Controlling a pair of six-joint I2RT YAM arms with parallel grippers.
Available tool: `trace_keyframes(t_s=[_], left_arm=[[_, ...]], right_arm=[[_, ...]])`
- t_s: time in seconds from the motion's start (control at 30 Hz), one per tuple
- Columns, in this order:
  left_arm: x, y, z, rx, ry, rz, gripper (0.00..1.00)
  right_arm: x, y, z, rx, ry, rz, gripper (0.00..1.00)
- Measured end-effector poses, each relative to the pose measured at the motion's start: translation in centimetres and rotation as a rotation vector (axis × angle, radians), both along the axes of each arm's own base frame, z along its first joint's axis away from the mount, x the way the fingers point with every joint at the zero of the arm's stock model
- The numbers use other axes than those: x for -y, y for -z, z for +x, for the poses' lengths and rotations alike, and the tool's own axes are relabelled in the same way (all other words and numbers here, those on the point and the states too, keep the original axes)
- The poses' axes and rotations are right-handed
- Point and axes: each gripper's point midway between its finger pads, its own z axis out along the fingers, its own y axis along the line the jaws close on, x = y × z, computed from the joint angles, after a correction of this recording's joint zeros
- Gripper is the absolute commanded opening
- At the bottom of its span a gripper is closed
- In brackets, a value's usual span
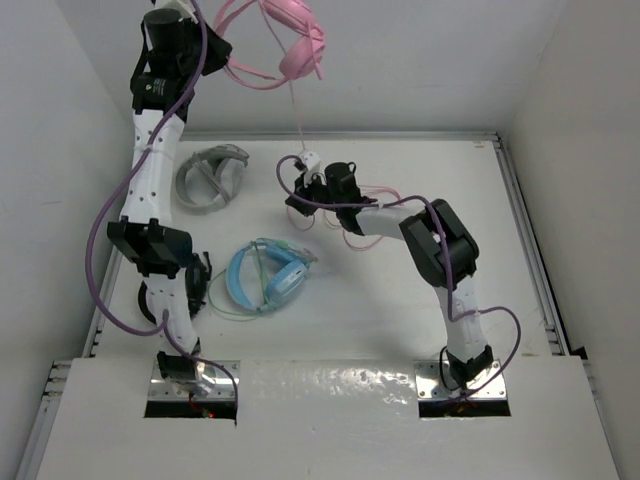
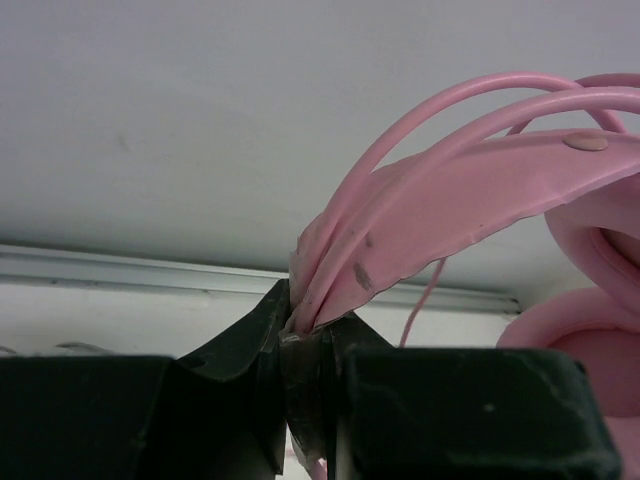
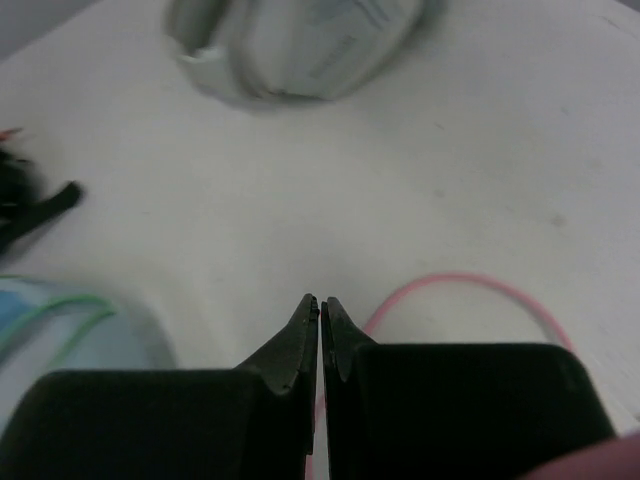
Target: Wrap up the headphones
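White tabletop (image 1: pixel 400 330) and pale walls surround both arms. High up, the left gripper (image 2: pixel 305 335) is clamped on the headband of the headphones (image 1: pixel 300 52), which hang in the air near the back wall. The right gripper (image 3: pixel 320 312) sits low over the table, jaws pressed together beside a loop of the thin pink cable (image 3: pixel 470 288). It does not pinch the cable.

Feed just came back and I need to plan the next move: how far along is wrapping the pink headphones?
Done: the left gripper clamps the pink over-ear headphones by the headband, raised above the white table. In hand: the right gripper is shut low down, not pinching the thin pink cable. Left: the winding itself; the cable hangs free and slack lies looped on the table.
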Motion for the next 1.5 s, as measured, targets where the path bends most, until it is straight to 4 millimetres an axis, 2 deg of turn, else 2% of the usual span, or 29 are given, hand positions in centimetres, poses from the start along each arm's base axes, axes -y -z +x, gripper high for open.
trace_keyframes(t_s=[0.07,0.17,0.33,0.43,0.53,0.7,0.8,0.9,1.03,1.1,1.2,1.27,1.33,1.43,1.5], left_arm=[[-1.5,1.6,1.7,-0.015,-0.061,0.006,0.0],[-2.9,3.3,3.4,-0.035,-0.113,0.01,0.0],[-3.5,4.4,4.8,-0.024,-0.143,0.026,0.0],[-4.1,4.8,5.5,-0.001,-0.176,0.081,0.0],[-5.0,6.3,6.3,0.004,-0.223,0.178,0.0],[-5.4,10.2,7.2,-0.027,-0.267,0.425,0.0],[-4.1,12.7,7.2,-0.062,-0.241,0.56,0.0],[-1.7,14.3,7.0,-0.063,-0.17,0.67,0.0],[0.7,17.3,6.4,-0.072,-0.047,0.806,0.0],[1.6,18.9,5.8,-0.091,0.031,0.849,0.0],[2.8,19.9,5.1,-0.099,0.14,0.89,0.0],[3.1,19.6,4.8,-0.089,0.176,0.91,0.0],[3.3,18.7,4.5,-0.06,0.198,0.925,0.0],[3.6,17.1,3.7,-0.022,0.235,0.953,0.0],[4.2,16.7,3.1,-0.017,0.284,0.96,0.0]], right_arm=[[-1.7,-2.1,-2.7,0.012,-0.102,-0.004,0.0],[-3.5,-4.8,-5.2,0.058,-0.216,-0.024,0.0],[-5.0,-7.4,-7.7,0.089,-0.349,-0.062,0.0],[-4.3,-8.6,-8.9,0.08,-0.377,-0.09,0.0],[-3.4,-11.0,-9.9,0.107,-0.388,-0.101,0.0],[-1.3,-15.9,-11.3,0.209,-0.368,-0.104,0.0],[-0.4,-17.2,-11.6,0.247,-0.35,-0.122,0.0],[0.9,-17.5,-11.1,0.273,-0.303,-0.175,0.0],[4.0,-18.2,-8.8,0.305,-0.175,-0.287,0.0],[5.8,-19.1,-7.4,0.296,-0.11,-0.344,0.0],[8.7,-21.8,-5.2,0.25,-0.037,-0.417,0.0],[10.7,-24.6,-2.9,0.233,0.019,-0.452,0.0],[13.0,-26.1,-1.4,0.227,0.078,-0.489,0.0],[17.3,-24.5,-0.6,0.177,0.172,-0.604,0.0],[19.1,-22.9,-0.3,0.147,0.215,-0.679,0.0]])
